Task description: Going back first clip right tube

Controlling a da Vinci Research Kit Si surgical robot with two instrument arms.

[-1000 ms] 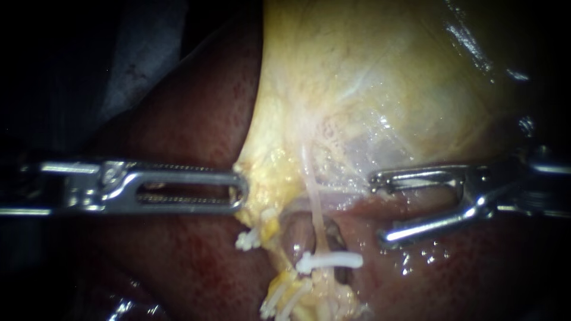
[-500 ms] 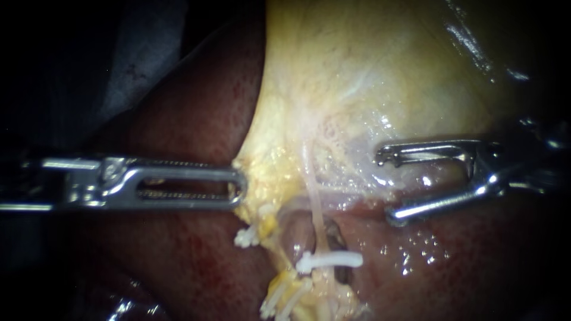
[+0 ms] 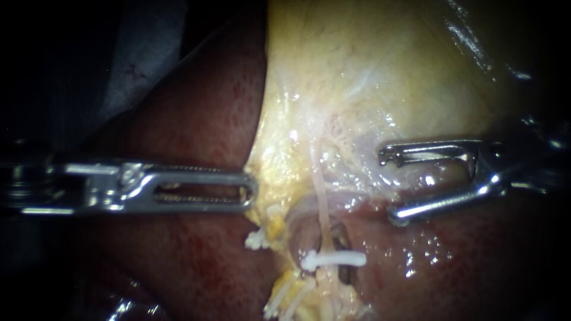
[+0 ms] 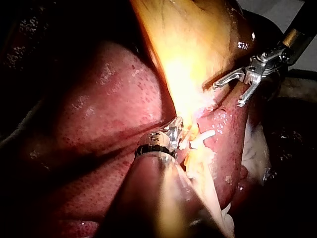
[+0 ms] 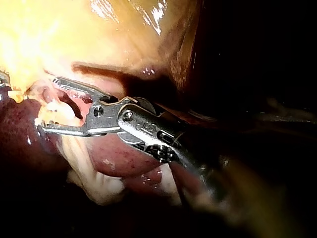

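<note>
A thin pale tube (image 3: 322, 196) runs down from the yellow gallbladder (image 3: 369, 65), and a white clip (image 3: 333, 260) is clamped across it low down. My right instrument (image 3: 386, 187) hovers to the right of and above this clip. Its jaws are open and nothing lies between them. My left instrument (image 3: 251, 190) lies level, its jaws shut on the yellow tissue edge (image 3: 267, 178) left of the tube. In the right wrist view the open jaws (image 5: 48, 103) frame the white clip (image 5: 62, 111) lying beyond them. The left wrist view shows my left instrument (image 4: 176, 130) against the yellow tissue and my right instrument (image 4: 228, 94) open.
Dark red liver (image 3: 196, 119) lies to the left and below. A small white clip (image 3: 257, 239) sits under the left jaws, and more white clips (image 3: 285, 300) cluster lower on the yellow tissue. A dark hollow (image 3: 342, 238) opens behind the tube.
My right instrument rose away from the clipped tube, jaws still open, then held still. My left instrument slid slightly right, carrying the yellow tissue edge and the clips with it.
</note>
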